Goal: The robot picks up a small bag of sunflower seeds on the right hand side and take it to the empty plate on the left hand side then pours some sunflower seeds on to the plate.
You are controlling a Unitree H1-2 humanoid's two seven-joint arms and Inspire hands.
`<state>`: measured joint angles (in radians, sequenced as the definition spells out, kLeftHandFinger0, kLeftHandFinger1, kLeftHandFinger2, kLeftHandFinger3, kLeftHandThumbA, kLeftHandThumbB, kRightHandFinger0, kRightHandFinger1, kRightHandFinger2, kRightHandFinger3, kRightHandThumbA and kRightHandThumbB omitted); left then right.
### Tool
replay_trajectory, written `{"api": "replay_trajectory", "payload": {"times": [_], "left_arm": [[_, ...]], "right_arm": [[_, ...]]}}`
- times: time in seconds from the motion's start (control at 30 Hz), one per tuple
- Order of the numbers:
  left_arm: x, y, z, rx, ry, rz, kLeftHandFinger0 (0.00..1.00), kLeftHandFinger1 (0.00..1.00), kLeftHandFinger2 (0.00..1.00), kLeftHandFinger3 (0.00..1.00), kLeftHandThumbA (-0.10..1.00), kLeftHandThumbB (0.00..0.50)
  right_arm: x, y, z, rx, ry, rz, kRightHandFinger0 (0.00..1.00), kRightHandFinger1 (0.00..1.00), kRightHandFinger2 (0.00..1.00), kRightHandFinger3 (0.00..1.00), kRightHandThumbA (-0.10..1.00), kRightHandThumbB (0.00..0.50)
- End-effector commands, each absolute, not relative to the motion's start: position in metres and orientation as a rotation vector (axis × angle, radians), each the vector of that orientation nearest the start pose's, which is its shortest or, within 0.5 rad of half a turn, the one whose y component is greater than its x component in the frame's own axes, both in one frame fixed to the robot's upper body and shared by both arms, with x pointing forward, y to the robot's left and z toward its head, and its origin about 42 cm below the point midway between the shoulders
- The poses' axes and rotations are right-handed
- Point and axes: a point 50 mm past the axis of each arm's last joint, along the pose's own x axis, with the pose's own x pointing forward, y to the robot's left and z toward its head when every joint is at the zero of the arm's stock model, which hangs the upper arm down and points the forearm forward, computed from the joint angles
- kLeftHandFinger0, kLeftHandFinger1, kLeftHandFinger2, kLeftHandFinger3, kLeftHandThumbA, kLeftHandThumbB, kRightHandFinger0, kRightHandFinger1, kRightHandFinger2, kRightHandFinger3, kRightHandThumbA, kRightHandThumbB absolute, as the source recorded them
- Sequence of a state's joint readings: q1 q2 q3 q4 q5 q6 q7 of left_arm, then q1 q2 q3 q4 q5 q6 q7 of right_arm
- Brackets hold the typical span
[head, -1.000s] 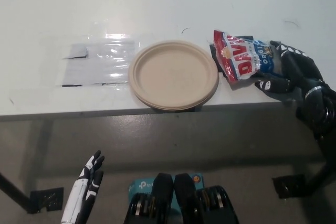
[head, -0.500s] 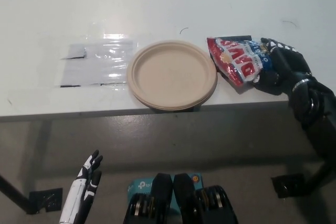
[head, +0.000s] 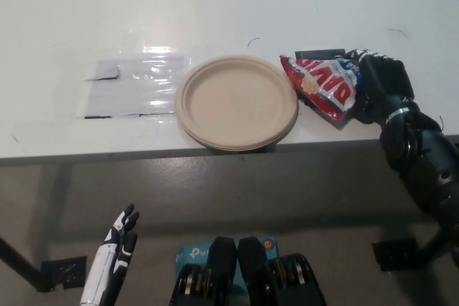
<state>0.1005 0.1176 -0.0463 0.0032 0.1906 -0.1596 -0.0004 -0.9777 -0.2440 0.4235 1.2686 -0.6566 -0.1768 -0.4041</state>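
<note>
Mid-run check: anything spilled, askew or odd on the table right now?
No spill: the plate is bare. The seed bag is crumpled and tilted in the right hand, beside the plate. Clear film is stuck flat on the table.

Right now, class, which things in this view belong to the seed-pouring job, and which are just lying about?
Part of the job:
- bag of sunflower seeds, gripped by the black right hand
- empty plate, just left of the bag

Just lying about:
- clear plastic sheet taped to the table
- white left hand, resting low, below the table edge
</note>
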Motion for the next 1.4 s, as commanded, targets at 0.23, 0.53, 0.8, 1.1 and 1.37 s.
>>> {"api": "replay_trajectory", "payload": {"times": [0.23,0.53,0.8,1.1,1.37], "left_arm": [[0.254,0.246,0.093,0.288,-0.135,-0.049,1.00,1.00,1.00,1.00,1.00,0.056],[0.256,0.247,0.095,0.286,-0.134,-0.046,1.00,1.00,1.00,1.00,1.00,0.047],[0.257,0.248,0.095,0.292,-0.135,-0.057,1.00,1.00,1.00,1.00,1.00,0.040],[0.259,0.248,0.096,0.294,-0.131,-0.056,1.00,1.00,1.00,1.00,1.00,0.048],[0.262,0.248,0.100,0.301,-0.147,-0.066,1.00,1.00,1.00,1.00,1.00,0.052]], "right_arm": [[0.536,-0.232,0.182,-1.099,-0.285,-0.028,0.01,0.51,0.97,0.84,-0.10,0.109],[0.546,-0.223,0.211,-0.936,-0.359,-0.122,0.00,0.31,0.83,0.74,-0.10,0.151],[0.557,-0.216,0.249,-0.947,-0.454,-0.151,0.00,0.40,0.89,0.85,-0.10,0.151],[0.566,-0.207,0.277,-0.991,-0.511,-0.130,0.00,0.38,0.88,0.88,-0.10,0.144],[0.575,-0.194,0.300,-1.125,-0.534,-0.084,0.00,0.36,0.86,0.74,-0.10,0.136]]}}
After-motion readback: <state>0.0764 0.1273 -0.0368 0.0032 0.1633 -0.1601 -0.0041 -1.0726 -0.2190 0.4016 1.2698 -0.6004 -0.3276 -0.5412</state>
